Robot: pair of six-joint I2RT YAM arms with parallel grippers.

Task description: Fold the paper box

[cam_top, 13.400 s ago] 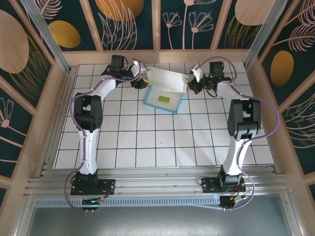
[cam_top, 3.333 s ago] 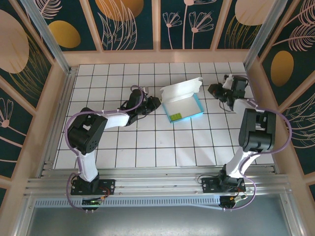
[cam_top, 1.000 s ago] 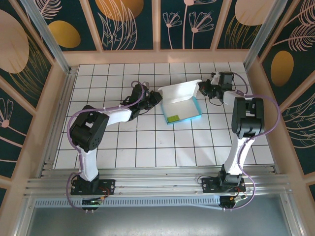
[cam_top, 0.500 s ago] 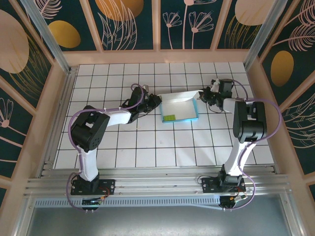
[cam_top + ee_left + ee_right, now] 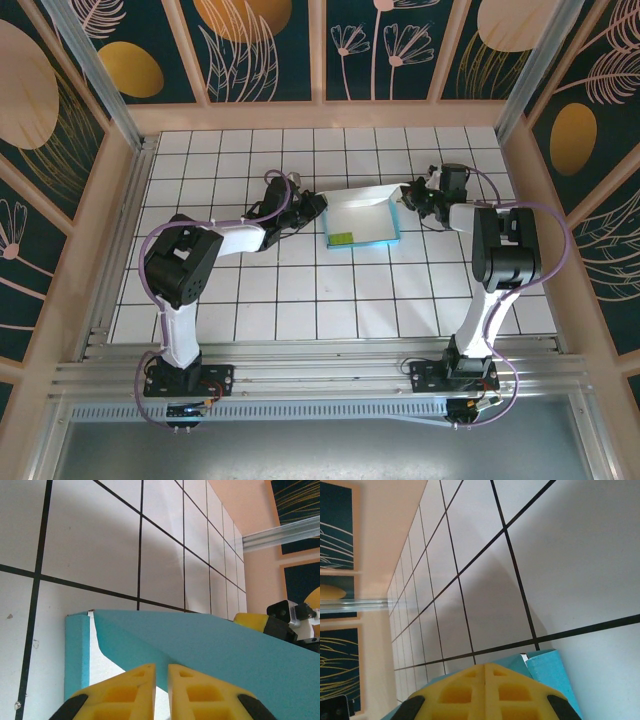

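Observation:
The paper box (image 5: 365, 215) lies open on the tiled table just behind the middle, white inside with turquoise edges. Its lid flap (image 5: 360, 192) leans up along the far side. My left gripper (image 5: 318, 203) sits at the box's left end, fingers nearly together with only a thin slit and nothing between them. In the left wrist view its tips (image 5: 161, 666) rest against the turquoise flap (image 5: 225, 645). My right gripper (image 5: 404, 196) is shut at the right end. In the right wrist view its tips (image 5: 485, 665) touch a turquoise corner (image 5: 547, 672).
A small green scrap (image 5: 343, 238) lies inside the box near its front left. Wooden walls (image 5: 320, 115) ring the tiled floor, some way behind both grippers. An aluminium rail (image 5: 320, 375) runs along the near edge by the arm bases.
Over the last second the box has swung square to the tiles and slid a little left. Its lid flap has dropped lower. Both grippers stayed at its ends, the right one moving slightly inward.

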